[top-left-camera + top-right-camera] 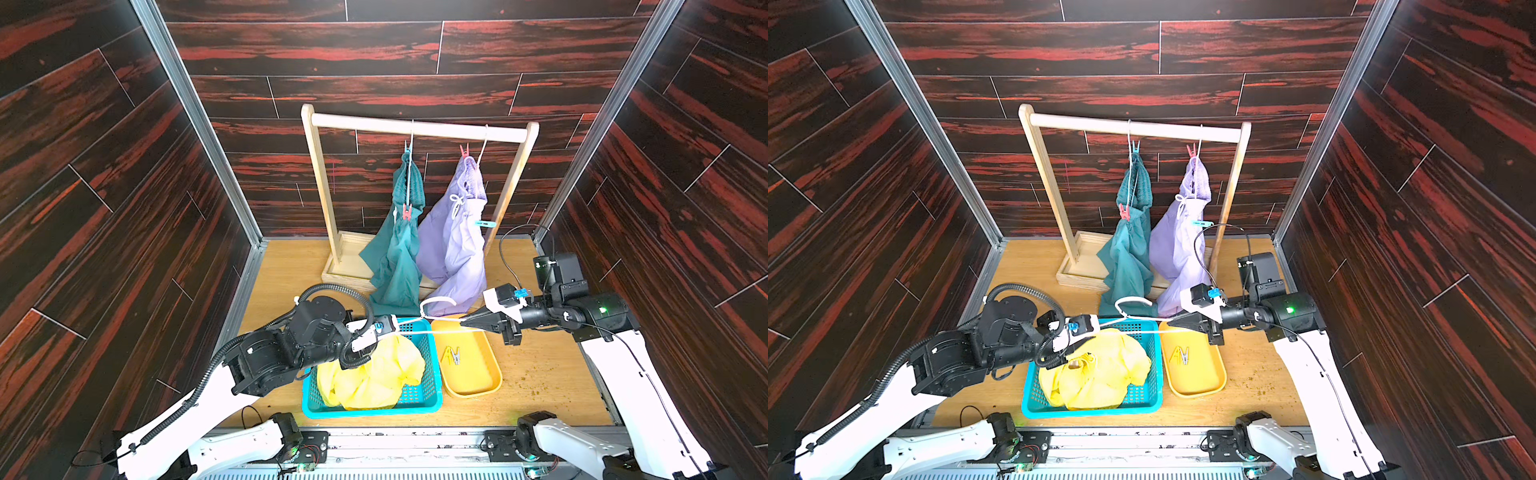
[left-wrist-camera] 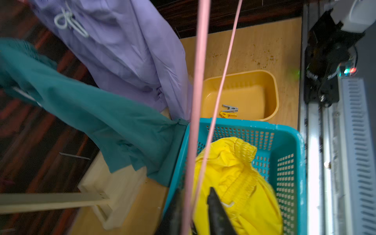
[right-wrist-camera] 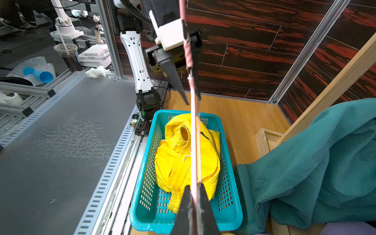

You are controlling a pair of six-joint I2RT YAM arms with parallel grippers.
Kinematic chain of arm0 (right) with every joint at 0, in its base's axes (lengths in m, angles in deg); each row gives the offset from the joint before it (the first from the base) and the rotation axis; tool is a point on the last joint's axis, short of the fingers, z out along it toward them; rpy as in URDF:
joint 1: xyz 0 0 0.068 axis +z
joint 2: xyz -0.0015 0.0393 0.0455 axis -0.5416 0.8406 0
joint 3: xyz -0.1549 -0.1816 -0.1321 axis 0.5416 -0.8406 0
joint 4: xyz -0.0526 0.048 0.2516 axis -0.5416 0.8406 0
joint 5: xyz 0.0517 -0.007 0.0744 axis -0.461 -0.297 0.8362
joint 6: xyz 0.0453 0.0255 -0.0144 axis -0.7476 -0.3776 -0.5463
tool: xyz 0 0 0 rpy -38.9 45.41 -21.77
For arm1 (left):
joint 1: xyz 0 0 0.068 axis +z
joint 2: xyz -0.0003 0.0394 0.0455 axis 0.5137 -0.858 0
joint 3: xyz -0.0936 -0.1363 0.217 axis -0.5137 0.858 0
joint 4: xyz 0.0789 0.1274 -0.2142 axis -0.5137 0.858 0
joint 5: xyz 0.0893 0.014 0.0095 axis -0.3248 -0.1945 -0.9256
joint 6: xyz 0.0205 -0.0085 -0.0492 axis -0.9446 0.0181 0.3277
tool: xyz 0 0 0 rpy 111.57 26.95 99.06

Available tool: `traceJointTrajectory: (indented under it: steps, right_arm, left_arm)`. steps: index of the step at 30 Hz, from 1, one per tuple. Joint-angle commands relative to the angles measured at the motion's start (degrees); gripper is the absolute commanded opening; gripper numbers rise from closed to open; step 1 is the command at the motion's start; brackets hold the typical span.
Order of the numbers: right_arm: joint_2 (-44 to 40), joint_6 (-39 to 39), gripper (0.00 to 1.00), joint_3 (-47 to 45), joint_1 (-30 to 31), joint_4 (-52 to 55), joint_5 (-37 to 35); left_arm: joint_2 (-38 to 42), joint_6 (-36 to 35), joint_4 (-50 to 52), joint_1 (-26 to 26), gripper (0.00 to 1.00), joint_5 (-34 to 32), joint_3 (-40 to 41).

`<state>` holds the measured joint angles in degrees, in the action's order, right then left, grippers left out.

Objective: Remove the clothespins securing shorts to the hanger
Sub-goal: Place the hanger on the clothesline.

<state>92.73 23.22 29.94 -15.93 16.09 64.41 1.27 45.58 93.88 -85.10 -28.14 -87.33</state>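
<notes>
Starting at the near edge of the counter (image 1: 282,282): a teal basket (image 1: 374,412) holds the yellow shorts (image 1: 374,378), bunched in a loose heap. Just beside the basket, on the right arm's side, lies a yellow tray (image 1: 482,378). In it rest the loose clothespins (image 1: 451,356), one yellow and one greyish, touching each other.

Above the basket a bare wire hanger (image 3: 193,142) lies roughly level, spanning from one hand to the other. The right hand (image 1: 464,320) has its jaws pressed together on one end of the wire, over the tray's far rim. The left hand (image 3: 192,100) straddles the opposite end with its jaws narrowly apart. They do not yet pinch the wire.

Farther back a wooden rack (image 1: 415,126) stands with its base on the counter, near the rear wall. Two garments hang from its rail on thin hangers.

- The teal shorts (image 1: 395,266) are pinned by the upper blue clothespin (image 1: 408,147) close under the rail and by the lower pink clothespin (image 1: 406,212) at the waistband.
- The lavender shorts (image 1: 453,249), with a white drawstring, are pinned by the upper pink clothespin (image 1: 464,150) near the rail and by the lower blue clothespin (image 1: 484,224) on the side toward the rack's post.

Both hems reach down to the counter — the teal just behind the basket, the lavender just behind the tray.
</notes>
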Motion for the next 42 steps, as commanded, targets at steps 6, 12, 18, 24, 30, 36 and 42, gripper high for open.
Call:
traceJointTrajectory:
  steps: [6,12,18,24,30,36,42]
  right_arm:
    - [-2.3,0.1,0.00,0.5,-0.2,-1.3,2.2]
    - [-5.9,-11.8,0.98,-4.2,-0.2,-13.6,-2.5]
    - [-13.5,-28.7,0.98,-9.4,-0.2,-36.8,-14.1]
    - [-19.5,-50.0,0.98,-11.0,-0.2,-53.0,-35.1]
    - [-18.0,-53.6,0.98,-8.2,-0.2,-49.0,-45.8]
    - [-19.7,-54.7,0.98,-12.1,-0.2,-53.0,-49.3]
    - [-20.5,-55.4,0.99,-14.1,-0.2,-54.0,-51.2]
  left_arm:
    - [-0.7,0.9,0.2,0.2,0.00,0.0,0.1]
    - [3.8,3.5,-5.4,0.3,0.00,0.2,2.6]
    - [9.4,7.0,-11.7,0.3,0.00,-7.1,6.1]
    - [18.0,11.6,-29.8,0.2,0.00,-20.0,14.1]
    - [17.4,15.6,-35.3,0.3,0.00,-40.5,13.2]
    - [14.4,17.2,-34.3,0.3,0.00,-50.9,10.7]
    - [6.3,20.9,-24.6,0.4,0.00,-51.4,3.8]
